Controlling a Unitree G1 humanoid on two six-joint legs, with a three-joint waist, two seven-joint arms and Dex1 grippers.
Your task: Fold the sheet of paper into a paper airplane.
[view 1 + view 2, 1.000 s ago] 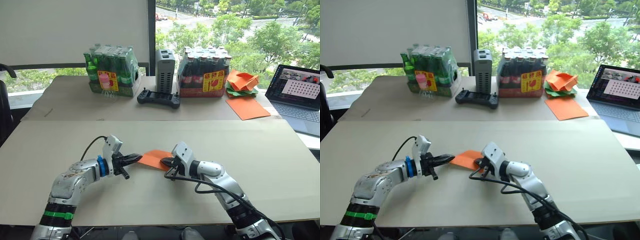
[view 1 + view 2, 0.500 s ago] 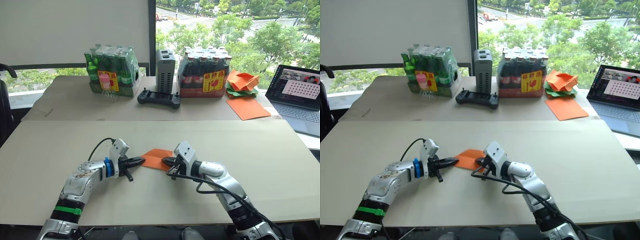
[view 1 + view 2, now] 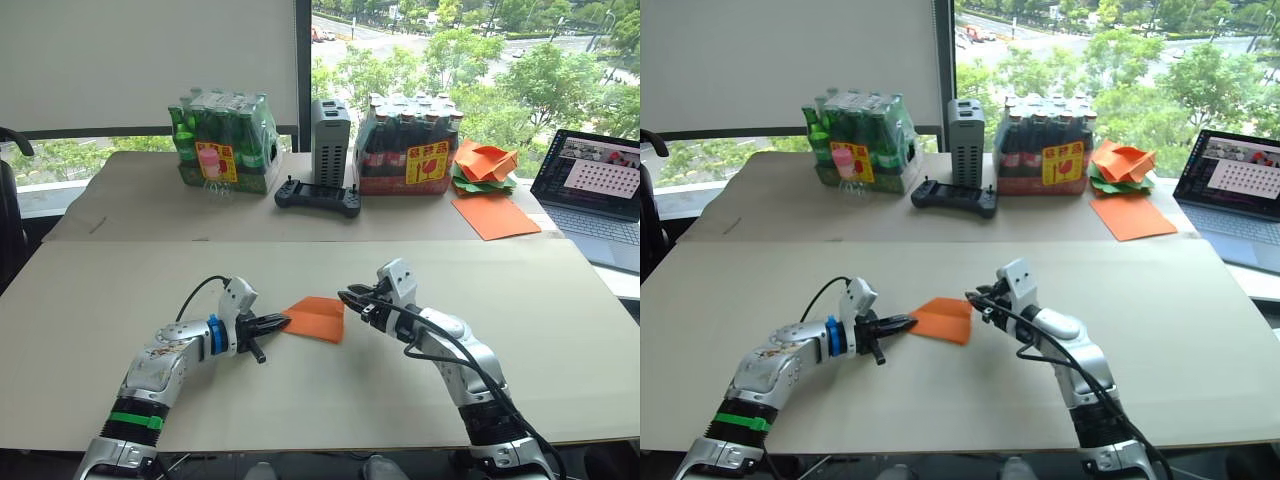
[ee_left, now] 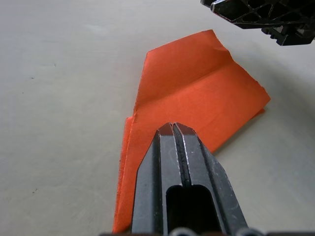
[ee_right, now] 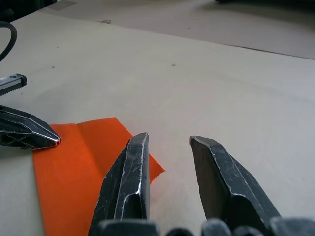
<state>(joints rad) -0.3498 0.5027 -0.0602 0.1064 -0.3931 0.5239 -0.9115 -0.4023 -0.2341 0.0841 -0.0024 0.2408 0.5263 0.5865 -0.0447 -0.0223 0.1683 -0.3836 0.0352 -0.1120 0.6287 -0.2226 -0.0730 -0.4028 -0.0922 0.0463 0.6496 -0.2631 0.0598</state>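
- The sheet of paper [image 3: 316, 318] is laid on the beige table [image 3: 560, 330], at lower centre of the frame.
- Its left edge is pressed down by the closed left pincer [image 3: 283, 322].
- The right pincer [image 3: 347, 296] is held open beside it.
- Windows are seen behind.

Two pale beige tabletops [image 3: 300, 400] stand end to end. Behind them, a white roller blind [image 3: 150, 60] beside a daylit window [image 3: 470, 50] onto green trees

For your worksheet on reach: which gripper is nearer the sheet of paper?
Left. The left gripper presses on the sheet of paper; the right gripper hangs open just off its far edge.
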